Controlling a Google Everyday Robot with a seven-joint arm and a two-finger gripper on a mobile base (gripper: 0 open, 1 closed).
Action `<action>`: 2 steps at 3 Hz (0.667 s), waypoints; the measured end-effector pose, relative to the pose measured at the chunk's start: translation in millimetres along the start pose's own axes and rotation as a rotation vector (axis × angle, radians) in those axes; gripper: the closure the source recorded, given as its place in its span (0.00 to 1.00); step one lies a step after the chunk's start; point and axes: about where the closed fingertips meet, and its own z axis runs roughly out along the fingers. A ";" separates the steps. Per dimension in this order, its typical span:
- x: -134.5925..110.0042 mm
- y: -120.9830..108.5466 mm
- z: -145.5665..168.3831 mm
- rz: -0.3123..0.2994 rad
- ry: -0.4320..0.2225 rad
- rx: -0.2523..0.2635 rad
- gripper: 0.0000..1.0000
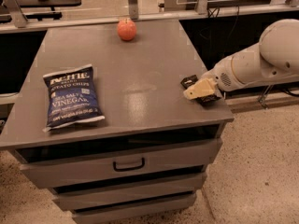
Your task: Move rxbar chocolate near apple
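Item: gripper (200, 89), tan, at the end of the white arm (254, 62) that reaches in from the right; positioned low over the front-right corner of the grey cabinet top (140, 64), directly upon the rxbar chocolate (188, 82). Whether it is spread or clamped on the bar cannot be told. Rxbar chocolate: black wrapper, lying flat at that corner close to the right edge, partly covered by the gripper, its dark ends showing on either side. Step in hand, by judgement: securing the bar; no carry is under way, as the bar lies on the surface, well apart from its goal. Next move calls for: a firm hold on a thin, flat packet, a lift off the top, then travel toward the far edge and leftward. Apple (126, 30): orange-red, upright, at the far edge near the middle. Blue chip bag (70, 97): flat on the left side, well apart from the likely path. Obstructions between bar and apple: none seen. Drawers with a handle (128, 164) below, not involved.
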 end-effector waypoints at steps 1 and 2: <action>-5.1 -0.4 -0.2 0.003 -0.033 0.002 0.65; -10.8 -0.1 -10.5 -0.005 -0.069 0.007 0.88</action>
